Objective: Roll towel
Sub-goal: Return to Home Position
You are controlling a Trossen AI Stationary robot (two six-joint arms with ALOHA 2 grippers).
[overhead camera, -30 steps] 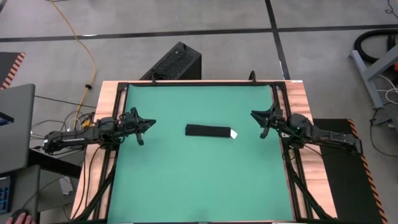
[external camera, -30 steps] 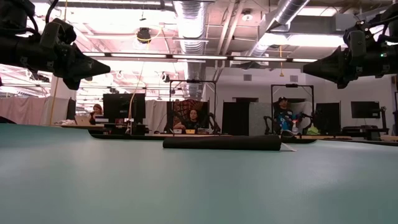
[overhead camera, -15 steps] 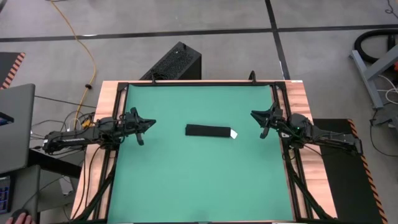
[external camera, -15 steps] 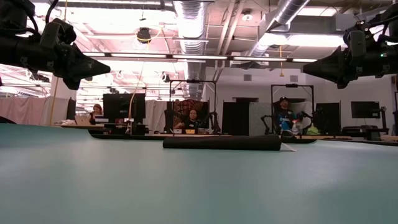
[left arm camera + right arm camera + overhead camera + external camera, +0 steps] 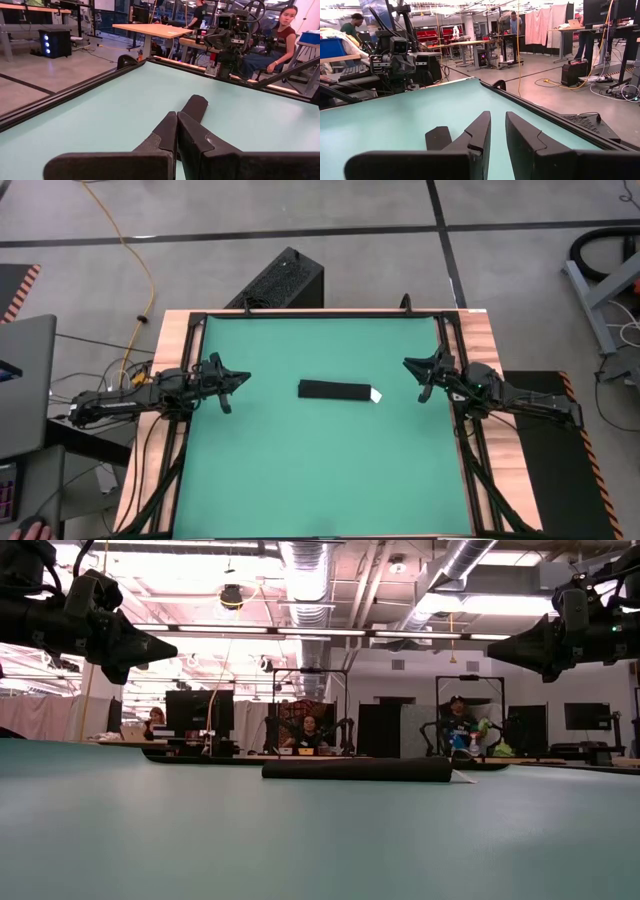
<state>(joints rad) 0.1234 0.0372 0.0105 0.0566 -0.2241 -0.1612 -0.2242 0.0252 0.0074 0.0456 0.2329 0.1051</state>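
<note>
Rolled towel (image 5: pixel 336 390) lies lengthwise midway between left gripper (image 5: pixel 176 116), jaws together, and right gripper (image 5: pixel 498 116), jaws slightly apart.

No legible txt, nos., brand marks or signs in any view. White tag (image 5: pixel 376 394) on towel (image 5: pixel 335 390): too small to read. Dark monitor (image 5: pixel 198 710) behind table, low view: no readable chars. Black box w/ blue lights (image 5: pixel 54 42), left wrist view: any label too small to tell.
</note>
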